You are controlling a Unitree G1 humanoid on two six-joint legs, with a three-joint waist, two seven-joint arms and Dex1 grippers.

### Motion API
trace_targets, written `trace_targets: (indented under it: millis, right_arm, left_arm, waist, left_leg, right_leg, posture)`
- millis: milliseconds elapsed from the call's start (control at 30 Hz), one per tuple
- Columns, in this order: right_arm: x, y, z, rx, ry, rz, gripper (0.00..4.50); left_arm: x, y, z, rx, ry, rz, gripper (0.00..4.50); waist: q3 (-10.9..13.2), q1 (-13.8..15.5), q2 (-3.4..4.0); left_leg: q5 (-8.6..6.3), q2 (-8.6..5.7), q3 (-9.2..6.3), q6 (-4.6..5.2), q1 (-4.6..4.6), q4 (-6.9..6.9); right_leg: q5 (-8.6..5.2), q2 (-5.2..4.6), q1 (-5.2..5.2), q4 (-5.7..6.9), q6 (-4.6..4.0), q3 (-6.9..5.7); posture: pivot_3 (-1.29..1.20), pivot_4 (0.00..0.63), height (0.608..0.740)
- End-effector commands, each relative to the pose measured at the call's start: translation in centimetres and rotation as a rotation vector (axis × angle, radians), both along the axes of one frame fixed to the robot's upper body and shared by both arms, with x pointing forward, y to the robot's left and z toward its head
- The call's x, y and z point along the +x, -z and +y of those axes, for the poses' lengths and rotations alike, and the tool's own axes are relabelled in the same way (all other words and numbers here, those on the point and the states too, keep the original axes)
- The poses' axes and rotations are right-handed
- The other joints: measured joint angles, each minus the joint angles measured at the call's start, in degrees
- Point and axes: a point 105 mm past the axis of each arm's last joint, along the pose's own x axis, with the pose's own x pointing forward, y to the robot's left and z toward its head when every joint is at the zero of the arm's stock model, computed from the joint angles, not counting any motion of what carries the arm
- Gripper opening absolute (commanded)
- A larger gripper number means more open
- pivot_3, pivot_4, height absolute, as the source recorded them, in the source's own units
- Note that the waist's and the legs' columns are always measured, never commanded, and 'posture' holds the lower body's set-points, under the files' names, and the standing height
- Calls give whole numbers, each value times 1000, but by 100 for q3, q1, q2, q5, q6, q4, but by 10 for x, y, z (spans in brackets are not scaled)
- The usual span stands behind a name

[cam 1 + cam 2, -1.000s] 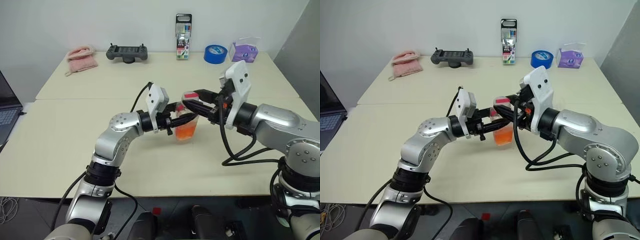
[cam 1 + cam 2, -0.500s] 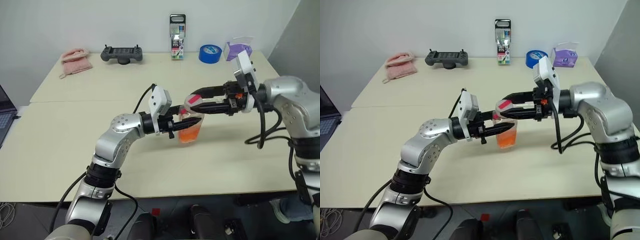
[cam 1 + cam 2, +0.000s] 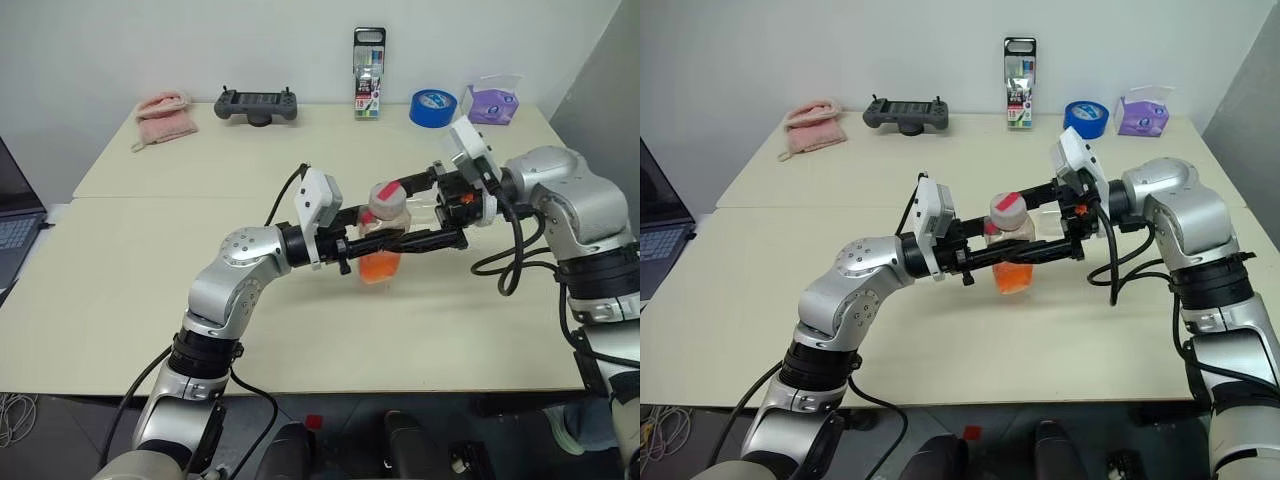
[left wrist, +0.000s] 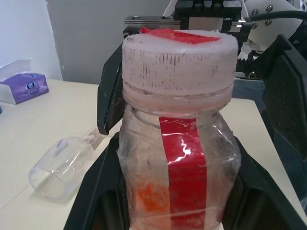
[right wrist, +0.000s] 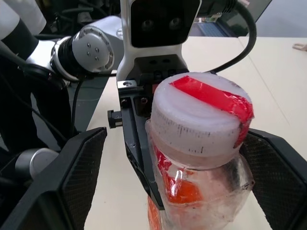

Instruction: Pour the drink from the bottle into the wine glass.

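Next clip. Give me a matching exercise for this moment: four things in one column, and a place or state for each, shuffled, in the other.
Things:
1. bottle
2. right gripper
3. blue tape roll
4. pink cloth

Places or states:
A. far left at the back of the table
B. open, one finger on either side of the cap
C. upright, clamped in the left gripper
D. between the marker pack and the purple tissue box

Pairs: 1-C, 2-B, 3-D, 4-A
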Motion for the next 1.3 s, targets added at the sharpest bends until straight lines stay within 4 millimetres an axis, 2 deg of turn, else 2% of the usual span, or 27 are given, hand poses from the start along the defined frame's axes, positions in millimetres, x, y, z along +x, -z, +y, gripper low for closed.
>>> trace_targets:
  millis: [33, 400, 533, 667, 767, 1033, 1300]
  right_arm:
    - [-5, -22, -5, 98, 74, -54, 4500]
    - [-26, -25, -1, 203, 372, -88, 4500]
    - [-26, -16, 0, 208, 606, -118, 4500]
    - [-35, -20, 14, 296, 712, -113, 4500]
    - [-30, -16, 16, 290, 846, -139, 4500]
    - [-29, -19, 13, 355, 1015, -144, 4500]
    - [-30, -19, 15, 361, 1063, -134, 4500]
  left_arm:
    - [-4, -23, 0, -39, 10, -88, 1806]
    - [0, -20, 1, -30, 5, -78, 1806]
    - [5, -21, 1, -48, -6, -66, 1806]
    - [7, -18, -1, -36, 6, -63, 1805]
    - [9, -14, -3, -22, 16, -62, 1805]
    - [12, -11, -4, -15, 26, -60, 1805]
    - [15, -9, -2, -6, 22, -59, 1805]
  waist:
    - [0, 1, 0]
    - [0, 3, 0]
    - [-1, 5, 0]
    - [-1, -2, 0]
    - [-1, 0, 1]
    - [-1, -3, 1]
    - [-1, -15, 2]
  left_leg:
    - [0, 0, 0, 0, 0, 0]
    - [-2, -3, 1, -1, 0, 2]
    - [-2, -2, -2, -1, -2, 2]
    - [-1, -2, 1, -1, -1, 2]
    - [-2, -2, -2, -1, -2, 2]
    - [-2, -5, -1, 0, -2, 1]
    - [-2, -6, -2, 0, -1, 1]
  right_leg:
    - [0, 0, 0, 0, 0, 0]
    - [0, 4, 0, 3, 0, 0]
    - [-1, 4, 1, 3, 1, 0]
    - [-1, 6, -2, 8, 0, 3]
    - [-1, 7, -2, 7, 0, 0]
    - [-1, 8, -2, 6, 0, 0]
    - [-1, 10, -2, 7, 0, 0]
  posture:
    - [0, 150, 740]
    - [0, 150, 740]
    - [0, 150, 740]
    - [0, 150, 740]
    - [0, 150, 740]
    - [0, 150, 740]
    - [0, 150, 740]
